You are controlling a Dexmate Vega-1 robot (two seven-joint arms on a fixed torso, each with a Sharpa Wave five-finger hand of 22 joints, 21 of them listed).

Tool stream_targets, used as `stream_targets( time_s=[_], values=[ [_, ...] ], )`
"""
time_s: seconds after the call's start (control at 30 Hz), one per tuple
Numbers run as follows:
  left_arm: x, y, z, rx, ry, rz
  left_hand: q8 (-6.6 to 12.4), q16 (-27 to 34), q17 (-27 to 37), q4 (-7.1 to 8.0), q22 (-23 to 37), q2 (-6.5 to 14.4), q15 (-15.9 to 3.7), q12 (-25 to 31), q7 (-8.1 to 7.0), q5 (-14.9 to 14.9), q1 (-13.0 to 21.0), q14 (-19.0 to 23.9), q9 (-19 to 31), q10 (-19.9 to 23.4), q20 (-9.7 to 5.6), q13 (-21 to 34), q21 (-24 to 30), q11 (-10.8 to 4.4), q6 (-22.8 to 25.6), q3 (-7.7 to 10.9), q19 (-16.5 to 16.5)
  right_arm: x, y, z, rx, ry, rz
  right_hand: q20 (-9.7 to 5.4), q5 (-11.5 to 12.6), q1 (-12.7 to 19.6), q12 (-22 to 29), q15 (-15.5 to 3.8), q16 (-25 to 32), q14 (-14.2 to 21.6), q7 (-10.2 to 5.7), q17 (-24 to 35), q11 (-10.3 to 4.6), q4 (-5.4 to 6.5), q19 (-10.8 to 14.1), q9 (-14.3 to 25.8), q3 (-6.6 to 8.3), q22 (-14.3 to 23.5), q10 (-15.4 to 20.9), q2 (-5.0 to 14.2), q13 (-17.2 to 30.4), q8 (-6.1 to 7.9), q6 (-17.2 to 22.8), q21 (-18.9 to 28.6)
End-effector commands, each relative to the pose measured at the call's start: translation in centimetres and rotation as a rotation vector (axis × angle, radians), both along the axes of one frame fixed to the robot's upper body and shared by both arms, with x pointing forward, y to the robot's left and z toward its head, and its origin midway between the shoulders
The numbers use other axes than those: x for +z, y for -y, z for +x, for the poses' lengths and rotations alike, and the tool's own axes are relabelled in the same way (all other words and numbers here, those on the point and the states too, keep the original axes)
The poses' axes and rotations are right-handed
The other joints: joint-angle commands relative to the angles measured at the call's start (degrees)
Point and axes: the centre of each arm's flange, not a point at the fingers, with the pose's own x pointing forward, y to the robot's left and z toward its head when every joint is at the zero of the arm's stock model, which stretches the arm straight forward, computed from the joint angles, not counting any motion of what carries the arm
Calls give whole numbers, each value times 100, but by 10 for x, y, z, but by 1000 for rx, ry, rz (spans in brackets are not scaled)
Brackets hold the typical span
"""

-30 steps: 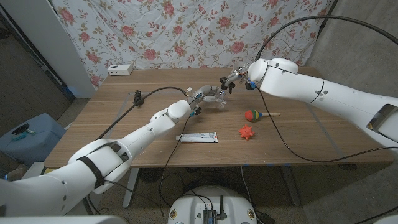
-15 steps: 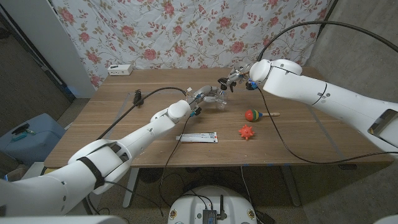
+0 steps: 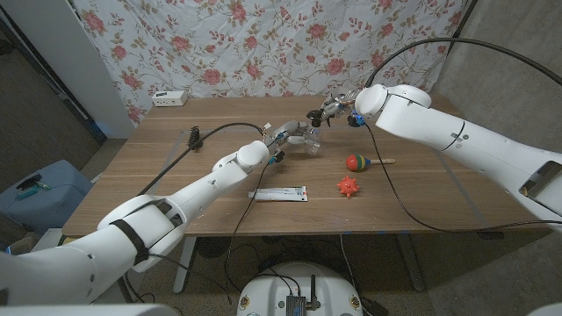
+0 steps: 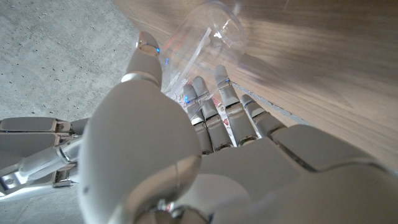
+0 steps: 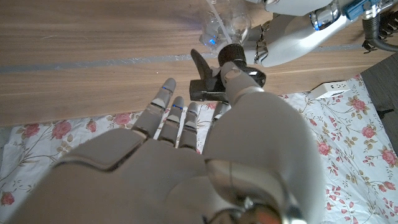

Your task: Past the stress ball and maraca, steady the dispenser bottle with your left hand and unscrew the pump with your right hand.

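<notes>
- At the middle of the surface, towards its far half: your dispenser bottle, clear plastic, standing upright so its long axis runs straight up, with the black pump at the top.
- Left hand: reaches in from the bottle's left. In the left wrist view your fingers curl round the clear body, so I read it as clamped on the bottle, steadying it.
- Right hand: sits just beside the pump on its right and a little above. In the right wrist view the thumb tip is at the pump's collar while the other fingers lie spread and off it. Whether you have a true pinch on the pump cannot be told from these frames.
- Key relation: the pump lies directly ahead of your right fingertips, atop a vertical axis, so the twist should turn about that upright line. The right hand is the nearer one to the cap; the left is lower, on the body.
- Maraca and stress ball: both lie on the near side of the bottle, to its right, apart from either hand.
- Also present: a flat white packet near your left forearm, and a white power strip at the far left corner.
</notes>
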Motion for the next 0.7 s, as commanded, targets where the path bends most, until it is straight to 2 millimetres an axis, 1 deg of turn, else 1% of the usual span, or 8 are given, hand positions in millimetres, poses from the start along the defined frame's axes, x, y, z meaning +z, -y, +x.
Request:
stream_targets(
  time_s=[0.03, 0.1, 0.17, 0.27, 0.33, 0.5, 0.7],
  values=[
    [0, 2, -1, -7, -5, 7, 25, 9, 37, 335, -1, 762, -763, 42, -77, 17, -311, 286, 7, 288, -452, 457, -2, -226, 437, 385, -7, -3, 18, 8, 15, -20, 75, -31, -13, 80, 3, -42, 34, -1, -253, 36, -59, 6, -7, 27, 47, 11, 4, 15, 7, 63, 188, 17],
    [0, 2, -1, -7, -6, 7, 24, 9, 37, 337, -1, 764, -763, 44, -80, 17, -315, 287, 7, 293, -449, 457, -3, -229, 433, 385, -9, -3, 19, 8, 21, -20, 81, -31, -14, 126, 6, -50, 37, -7, -317, 40, -68, 5, -27, 26, 58, 12, 10, 27, 8, 76, 238, 14],
    [0, 2, -1, -5, -5, 6, 25, 10, 37, 336, -2, 760, -760, 44, -78, 16, -317, 291, 7, 297, -450, 456, -2, -237, 436, 383, -7, -3, 20, 8, 23, -20, 84, -47, -6, 197, 8, -76, 40, -33, -364, 51, -120, 14, -89, 24, 76, 13, 13, 61, 8, 85, 295, 1],
    [0, 3, -1, -5, -5, 6, 27, 9, 39, 337, -2, 761, -751, 40, -75, 16, -320, 288, 7, 291, -448, 456, -3, -241, 440, 383, -9, -3, 21, 8, 24, -20, 89, -55, 11, 263, 11, -86, 43, -55, -363, 59, -174, 18, -123, 23, 92, 13, 19, 92, 9, 108, 387, 0],
    [0, 3, -1, -4, -6, 7, 24, 10, 40, 337, -2, 762, -752, 38, -77, 15, -321, 289, 7, 288, -447, 456, -4, -231, 432, 383, -12, -3, 21, 8, 25, -21, 91, -55, 14, 280, 12, -87, 45, -58, -365, 61, -167, 17, -123, 23, 92, 14, 22, 92, 9, 116, 419, 4],
    [0, 3, -1, -3, -8, 6, 25, 9, 42, 334, -2, 768, -755, 38, -70, 16, -319, 287, 7, 290, -441, 459, -6, -231, 437, 389, -16, -4, 22, 8, 29, -20, 93, -63, 27, 349, 21, -92, 53, -69, -366, 68, -232, 18, -152, 21, 101, 14, 46, 108, 10, 151, 551, 5],
    [-1, 3, -2, -1, -7, 5, 23, 3, 43, 334, -2, 771, -754, 35, -80, 17, -323, 276, 7, 286, -436, 462, -5, -240, 429, 392, -15, -3, 23, 6, 31, -10, 100, -37, 43, 466, 26, -100, 61, -79, -372, 73, -267, -2, -209, 17, 127, 14, 65, 118, 9, 188, 698, -1]
  ],
)
